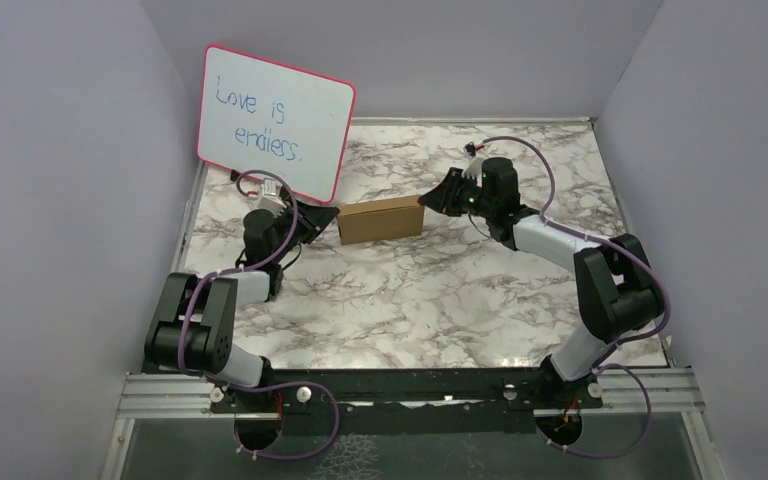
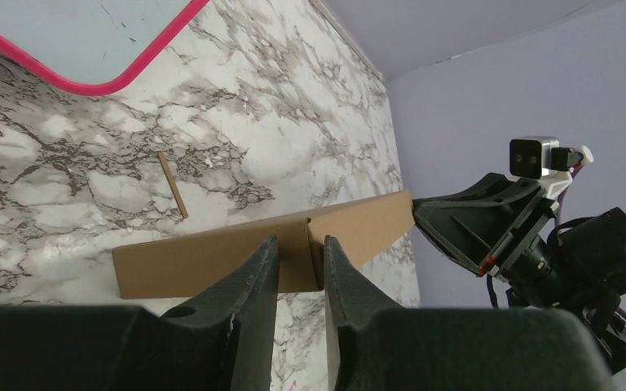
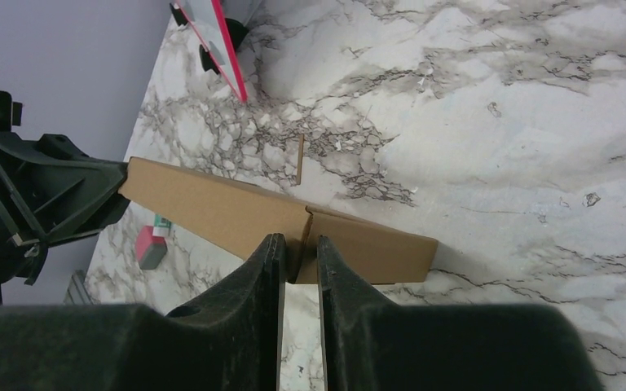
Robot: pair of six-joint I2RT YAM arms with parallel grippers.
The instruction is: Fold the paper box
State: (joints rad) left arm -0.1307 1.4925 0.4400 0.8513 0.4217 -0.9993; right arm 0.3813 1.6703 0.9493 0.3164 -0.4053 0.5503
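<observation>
The paper box is a small brown cardboard box lying on the marble table between my two arms. My left gripper meets its left end. In the left wrist view its fingertips stand narrowly apart, with a folded corner of the box between them. My right gripper meets the right end. In the right wrist view its tips pinch a corner fold of the box the same way. Each wrist view shows the other gripper at the box's far end.
A pink-framed whiteboard leans at the back left, just behind the left arm. A thin brown strip lies on the marble beyond the box. A small red and green block sits near the left arm. Purple walls enclose the table.
</observation>
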